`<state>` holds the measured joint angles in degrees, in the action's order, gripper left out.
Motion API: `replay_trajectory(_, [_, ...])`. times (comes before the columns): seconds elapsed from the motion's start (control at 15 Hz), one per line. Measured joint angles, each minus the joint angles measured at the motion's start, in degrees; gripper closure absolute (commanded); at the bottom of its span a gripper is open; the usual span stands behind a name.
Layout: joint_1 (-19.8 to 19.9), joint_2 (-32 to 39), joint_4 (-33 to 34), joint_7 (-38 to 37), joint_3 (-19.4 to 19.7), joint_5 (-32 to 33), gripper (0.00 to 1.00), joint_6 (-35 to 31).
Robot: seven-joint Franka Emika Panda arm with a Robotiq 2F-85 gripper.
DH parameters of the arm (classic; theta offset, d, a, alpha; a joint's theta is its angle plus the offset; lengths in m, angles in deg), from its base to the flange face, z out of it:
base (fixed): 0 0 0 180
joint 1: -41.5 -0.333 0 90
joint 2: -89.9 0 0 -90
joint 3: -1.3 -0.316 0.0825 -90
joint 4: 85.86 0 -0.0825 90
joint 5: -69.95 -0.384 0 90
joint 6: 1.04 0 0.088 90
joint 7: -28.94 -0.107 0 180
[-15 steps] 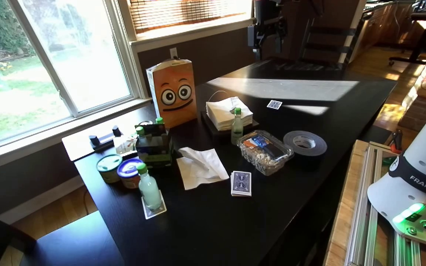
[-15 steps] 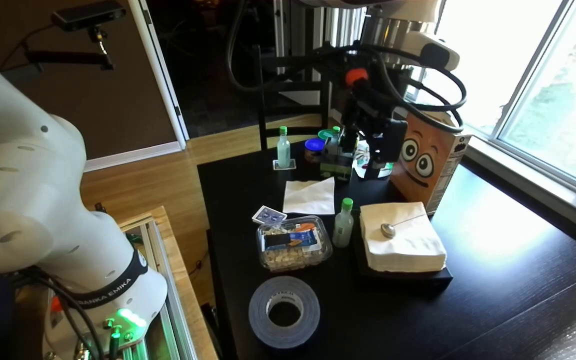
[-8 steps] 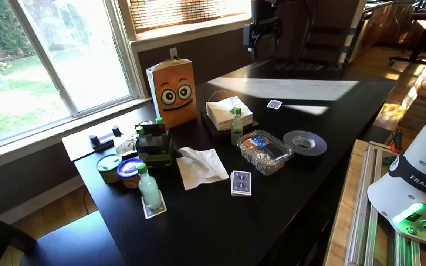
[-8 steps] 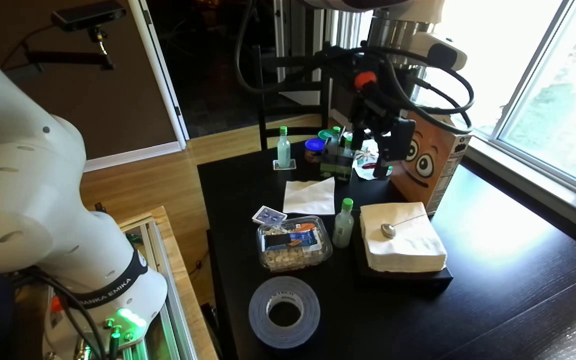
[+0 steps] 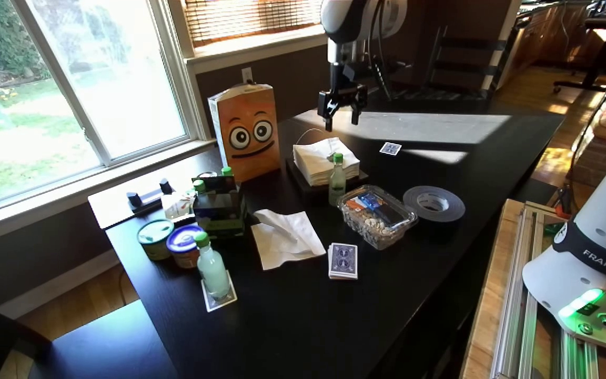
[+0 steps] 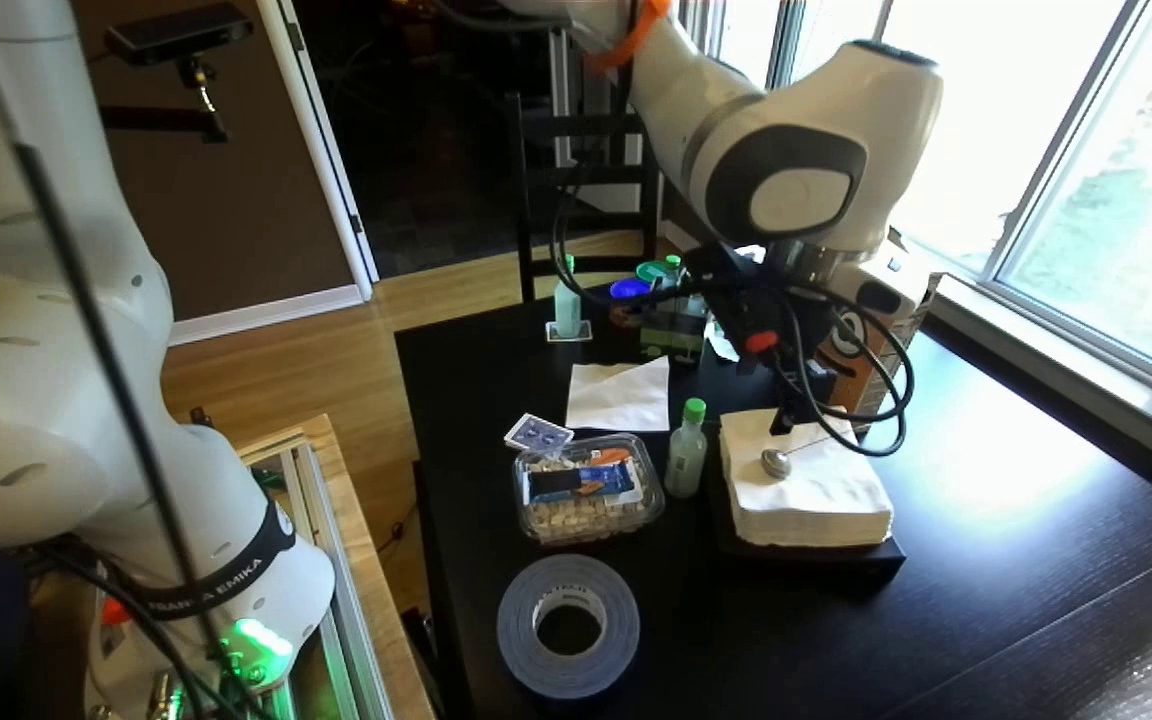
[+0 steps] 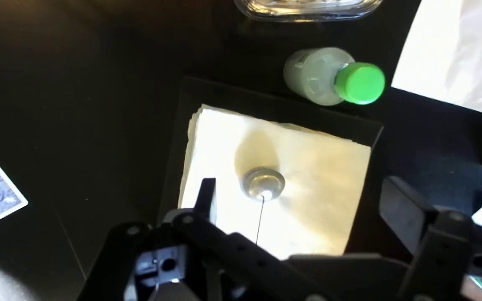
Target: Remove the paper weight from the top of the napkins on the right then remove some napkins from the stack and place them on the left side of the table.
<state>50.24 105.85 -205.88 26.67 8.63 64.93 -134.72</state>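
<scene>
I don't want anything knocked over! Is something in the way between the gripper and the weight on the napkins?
Nothing visible blocks the open gripper from the weight. A thin wire runs from it and could get bumped; a bottle stands beside the napkins, not between.

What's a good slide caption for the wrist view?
Looking down past the open gripper at the round paper weight on stacked white napkins, a green-capped bottle beside them.

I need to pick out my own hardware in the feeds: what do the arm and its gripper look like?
The arm is white with rounded sections. Low on it are a black band lettered FRANKA EMIKA and a green light; an orange strip shows higher up. The gripper is black and two-fingered, its inner pads greyish; black cables loop beside it.
</scene>
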Motion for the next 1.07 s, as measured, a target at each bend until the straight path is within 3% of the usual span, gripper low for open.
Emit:
replay_trajectory(0.4, [-0.23, 11.38, 5.34, -1.39, -0.14, 0.08, 0.00, -0.86])
replay_trajectory(1.07, [-0.18, 14.09, 6.41, -1.52, -0.20, 0.12, 0.00, -3.50])
